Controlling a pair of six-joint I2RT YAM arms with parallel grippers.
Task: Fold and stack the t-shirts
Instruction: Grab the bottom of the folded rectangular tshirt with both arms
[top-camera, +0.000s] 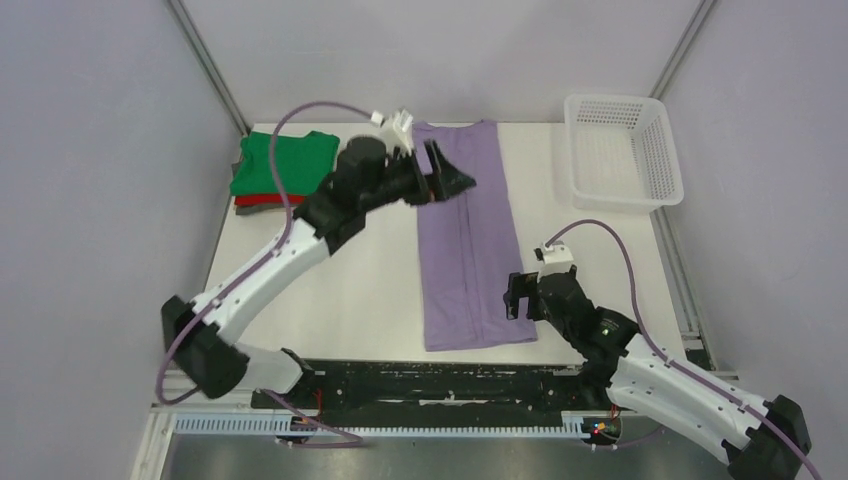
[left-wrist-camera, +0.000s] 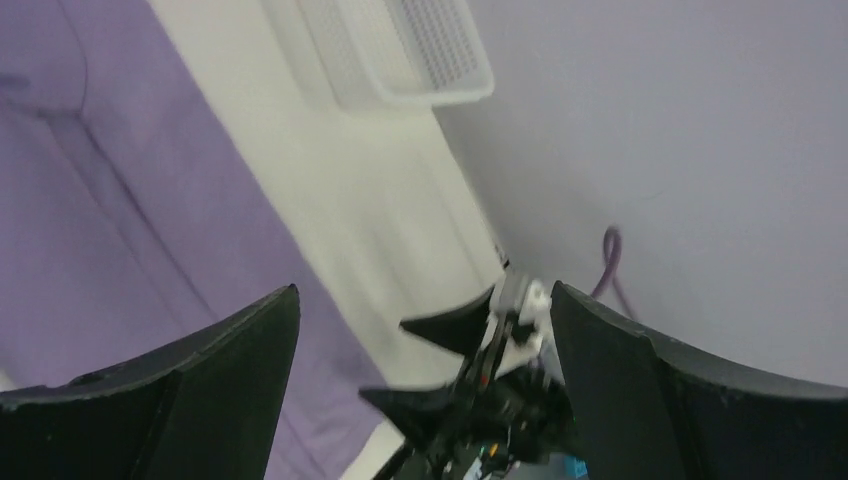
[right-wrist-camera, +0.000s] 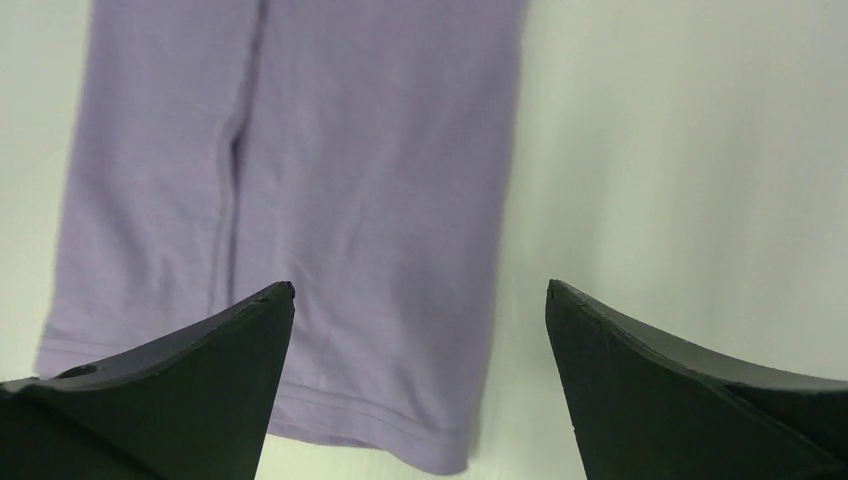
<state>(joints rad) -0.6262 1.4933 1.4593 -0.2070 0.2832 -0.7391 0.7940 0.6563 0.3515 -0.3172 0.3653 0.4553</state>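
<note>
The lilac t-shirt (top-camera: 465, 240) lies folded lengthwise in a long strip down the middle of the table. It also shows in the left wrist view (left-wrist-camera: 100, 190) and the right wrist view (right-wrist-camera: 350, 180). A folded green t-shirt (top-camera: 285, 160) sits on a red one (top-camera: 262, 201) at the back left. A dark greyish shirt is under the red one. My left gripper (top-camera: 452, 176) (left-wrist-camera: 420, 300) is open and empty above the strip's far part. My right gripper (top-camera: 517, 297) (right-wrist-camera: 420, 290) is open and empty just above the strip's near right hem corner.
A white mesh basket (top-camera: 622, 150) stands at the back right, also seen in the left wrist view (left-wrist-camera: 400, 50). Grey walls close in the table on three sides. A black rail (top-camera: 430, 385) runs along the near edge.
</note>
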